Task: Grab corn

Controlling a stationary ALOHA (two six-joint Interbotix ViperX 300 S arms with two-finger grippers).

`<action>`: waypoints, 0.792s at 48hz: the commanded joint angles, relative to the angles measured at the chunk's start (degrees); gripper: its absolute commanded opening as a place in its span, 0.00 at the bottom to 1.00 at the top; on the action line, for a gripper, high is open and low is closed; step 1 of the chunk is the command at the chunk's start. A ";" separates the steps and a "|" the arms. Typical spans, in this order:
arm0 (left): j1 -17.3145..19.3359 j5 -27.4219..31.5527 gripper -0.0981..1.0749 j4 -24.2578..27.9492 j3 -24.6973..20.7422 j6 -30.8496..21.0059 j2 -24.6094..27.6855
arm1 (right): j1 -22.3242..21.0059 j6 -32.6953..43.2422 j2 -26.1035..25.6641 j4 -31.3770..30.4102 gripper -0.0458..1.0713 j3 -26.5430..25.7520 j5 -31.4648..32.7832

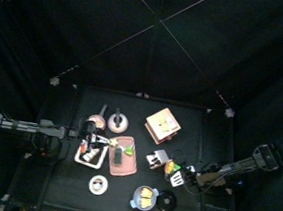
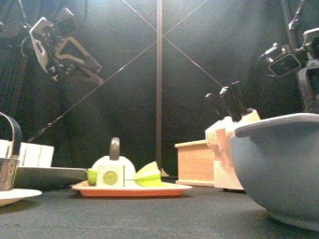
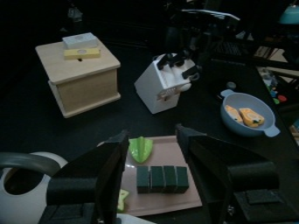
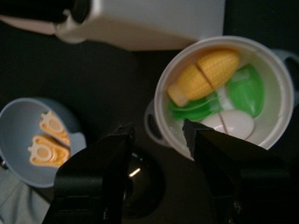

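The corn is a stubby bright-yellow piece lying in a white pot with green and white toy pieces. My right gripper hangs open and empty above the pot's rim, on the side toward the blue-grey bowl; in the top view it is at the table's right front. My left gripper is open and empty above the pink tray, which holds a dark green block and a green leaf. In the top view the left gripper is over the tray's left part.
A white knife block stands next to the pot. A wooden box with a yellow slab on top stands at the back. A blue-grey bowl with orange-yellow halves sits at the front right. A small plate lies at the front.
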 commanded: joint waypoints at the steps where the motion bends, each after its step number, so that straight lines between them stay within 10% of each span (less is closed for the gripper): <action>1: 0.18 -0.62 0.80 0.00 -0.70 0.09 -0.18 | -1.67 0.09 -0.09 -0.26 0.79 0.35 -0.62; 38: 0.26 -0.62 0.80 0.00 -0.62 0.09 -0.18 | -9.58 0.09 5.54 -1.58 0.83 4.31 -8.17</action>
